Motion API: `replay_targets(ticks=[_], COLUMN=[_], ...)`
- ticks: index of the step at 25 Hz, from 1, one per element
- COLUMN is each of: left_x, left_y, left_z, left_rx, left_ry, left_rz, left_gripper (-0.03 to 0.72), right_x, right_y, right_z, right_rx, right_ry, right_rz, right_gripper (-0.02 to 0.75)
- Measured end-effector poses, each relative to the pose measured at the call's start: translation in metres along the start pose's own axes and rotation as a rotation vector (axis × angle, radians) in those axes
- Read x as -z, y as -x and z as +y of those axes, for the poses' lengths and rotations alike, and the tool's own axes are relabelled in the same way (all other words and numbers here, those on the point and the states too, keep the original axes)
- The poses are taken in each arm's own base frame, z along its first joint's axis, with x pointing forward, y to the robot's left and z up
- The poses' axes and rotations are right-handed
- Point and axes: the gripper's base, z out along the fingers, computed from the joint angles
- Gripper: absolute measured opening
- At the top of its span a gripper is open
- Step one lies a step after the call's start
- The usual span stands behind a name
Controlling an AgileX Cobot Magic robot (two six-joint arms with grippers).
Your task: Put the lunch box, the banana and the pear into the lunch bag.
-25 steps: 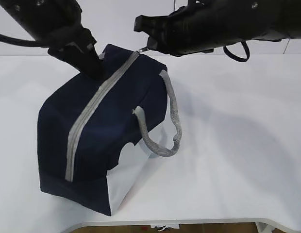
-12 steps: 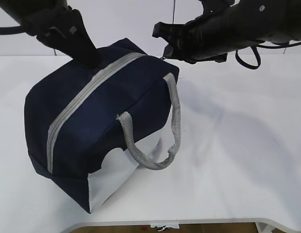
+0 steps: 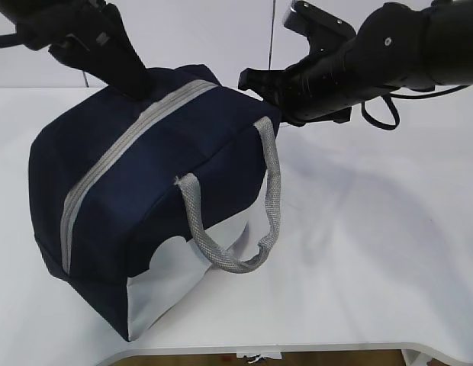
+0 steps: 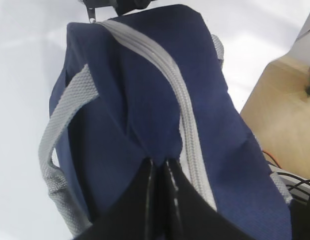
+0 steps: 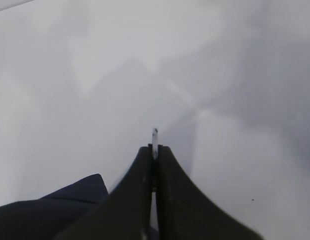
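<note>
Zipper (image 3: 114, 156) on lunch bag (image 3: 145, 206) runs fully closed, contents hidden.

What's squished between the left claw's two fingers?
A fold of the lunch bag's navy fabric, beside the grey zipper, pinched in the left claw; the left wrist view shows it.

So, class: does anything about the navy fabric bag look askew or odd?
Yes. The navy fabric lunch bag sits tilted on the white table, pinched by the left gripper; its grey zipper is shut.
</note>
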Motion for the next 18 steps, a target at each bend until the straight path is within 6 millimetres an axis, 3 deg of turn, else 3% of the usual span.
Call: replay_targets(ticks=[9,18], left_x=[0.000,-0.025], left_y=[0.000,0.003], left_z=[0.000,0.011], left_rx=[-0.003,0.021], left_ry=[0.000,-0.024], left_rz=[0.000,0.027], left_gripper=[-0.006,-0.006], right_x=[-0.001,-0.001], right_y=[-0.001,-0.003], right_z=[-0.001,-0.003], right_rx=[-0.001,0.000], right_ry=[-0.003,-0.011], right_rz=[0.007,0.034], right_gripper=[0.001,0.025])
